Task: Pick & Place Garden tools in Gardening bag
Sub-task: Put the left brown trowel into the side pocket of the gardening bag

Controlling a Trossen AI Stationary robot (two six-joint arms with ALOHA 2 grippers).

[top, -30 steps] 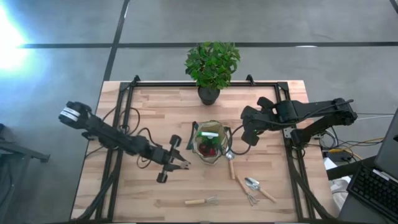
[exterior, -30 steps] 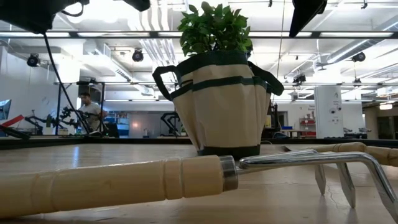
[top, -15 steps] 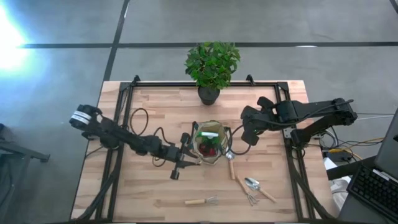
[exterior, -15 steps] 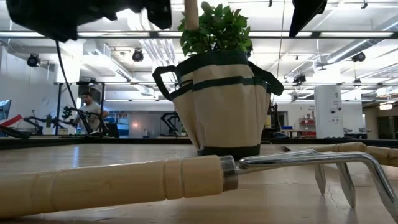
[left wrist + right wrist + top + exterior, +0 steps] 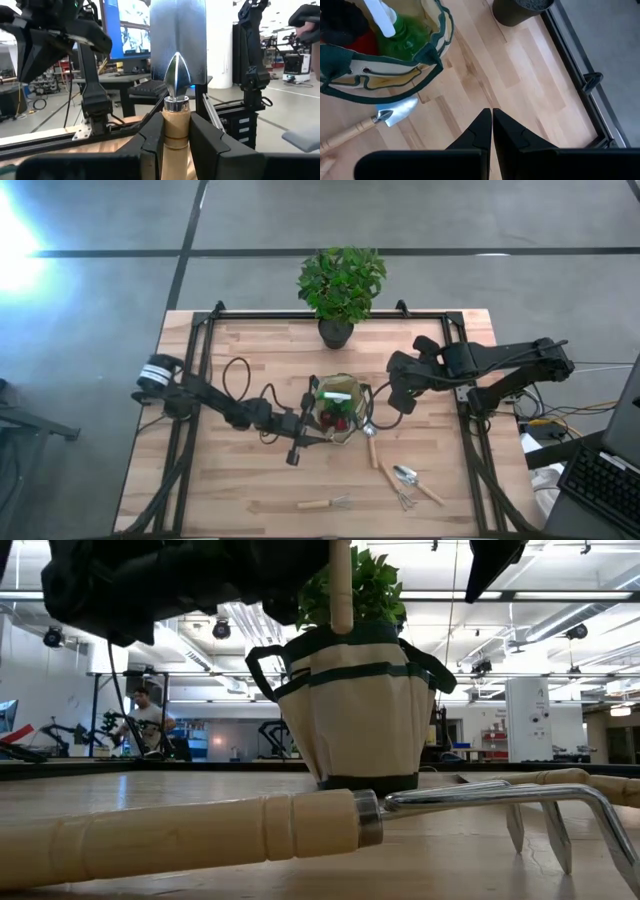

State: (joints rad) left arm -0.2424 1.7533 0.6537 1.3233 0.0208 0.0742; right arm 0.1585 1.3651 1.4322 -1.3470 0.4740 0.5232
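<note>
The olive-khaki gardening bag [image 5: 338,408] stands upright mid-table on its base, with a green spray bottle [image 5: 402,30] and a red item [image 5: 360,40] inside. My left gripper [image 5: 312,430] is at the bag's left rim, shut on a wooden-handled trowel [image 5: 177,45]. My right gripper [image 5: 405,402] hovers shut and empty to the right of the bag. A second trowel [image 5: 370,438] lies flat on the table with its blade against the bag's foot. Another trowel [image 5: 415,480], a fork [image 5: 400,498] and a small rake [image 5: 325,503] lie flat nearer the front edge. My left gripper pinches the trowel's wooden handle [image 5: 176,131] between its two fingers, just below the metal ferrule. The fingers come about level from the table's left and lie across the handle. The trowel stands upright and lifted clear, blade up, with its handle's free end [image 5: 340,600] hanging at the bag's mouth.
A leafy potted plant [image 5: 340,285] stands at the far edge behind the bag. A black frame rail [image 5: 580,60] runs along the table's sides. In the low view the small rake [image 5: 300,825] fills the foreground. A person [image 5: 145,720] shows far back in the room.
My left gripper has travelled toward the table's right edge and somewhat down, carrying the upright trowel from open table up to the bag's left rim. In the low view the handle has come into sight above the bag's mouth. The right arm has kept still.
</note>
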